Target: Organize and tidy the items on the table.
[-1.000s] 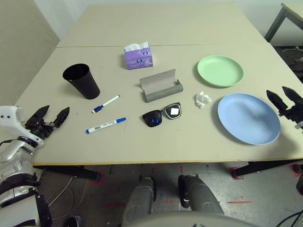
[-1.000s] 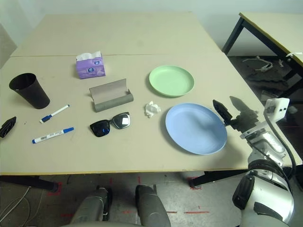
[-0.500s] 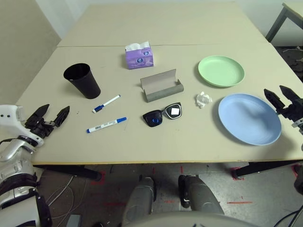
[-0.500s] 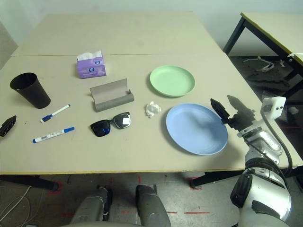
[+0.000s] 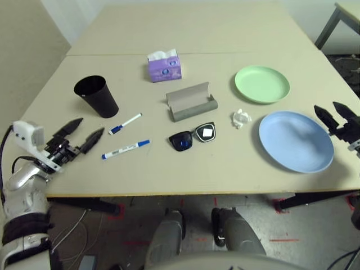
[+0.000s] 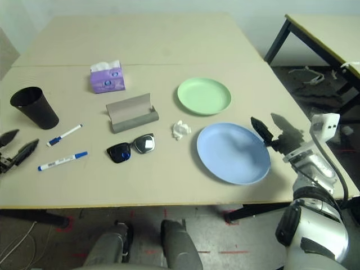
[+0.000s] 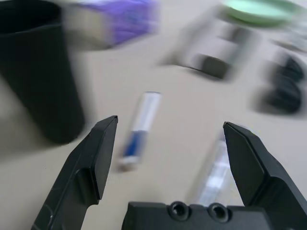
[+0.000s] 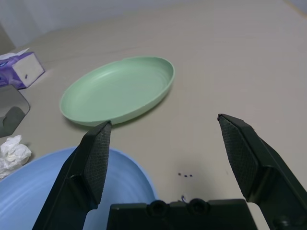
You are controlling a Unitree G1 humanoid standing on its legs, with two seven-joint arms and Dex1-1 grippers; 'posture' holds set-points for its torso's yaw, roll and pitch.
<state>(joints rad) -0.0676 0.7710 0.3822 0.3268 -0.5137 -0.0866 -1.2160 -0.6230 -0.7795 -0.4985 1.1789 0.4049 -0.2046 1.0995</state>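
My left tool (image 5: 84,135) spread wide beside two blue-capped white markers (image 5: 126,149)—right tool (image 5: 333,114) gaping, empty, by the round light-blue plate (image 5: 295,140).

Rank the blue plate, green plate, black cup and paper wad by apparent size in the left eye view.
1. Blue plate
2. Green plate, though it lies farther from the camera, so the gap is unsure
3. Black cup
4. Paper wad

Pale wall (image 5: 25,45) at 10 o'clock. Second table (image 6: 326,31) with dark metal legs at 2 o'clock. Grey floor (image 6: 225,236) down at 6 o'clock, with red tape marks (image 6: 233,252). Loose cable (image 5: 70,230) on floor at 7 o'clock. Soft, even light all over.
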